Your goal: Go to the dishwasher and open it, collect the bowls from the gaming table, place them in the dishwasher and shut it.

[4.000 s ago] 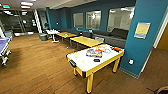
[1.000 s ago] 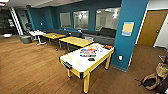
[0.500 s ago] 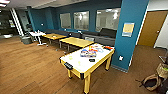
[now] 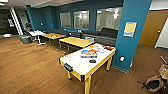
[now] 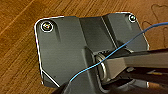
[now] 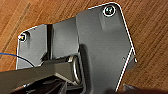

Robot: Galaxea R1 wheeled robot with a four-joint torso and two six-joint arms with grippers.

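Soft ceiling light glares off the interior windows [image 4: 81, 20] (all blurred), edges bowed, wooden floor [image 4: 30, 65] evenly lit.

Teal walls [image 4: 87, 6], wooden floor [image 4: 30, 67], yellow-topped tables [image 4: 76, 41], grey sofa [image 4: 105, 37].

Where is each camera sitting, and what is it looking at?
Head view: high up, looking forward and down at the long white-topped gaming table on the brown wooden floor.
Left wrist view: looks down at the wooden floor past the robot's dark plate.
Right wrist view: the same, floor past its plate.
All share the wooden floor.
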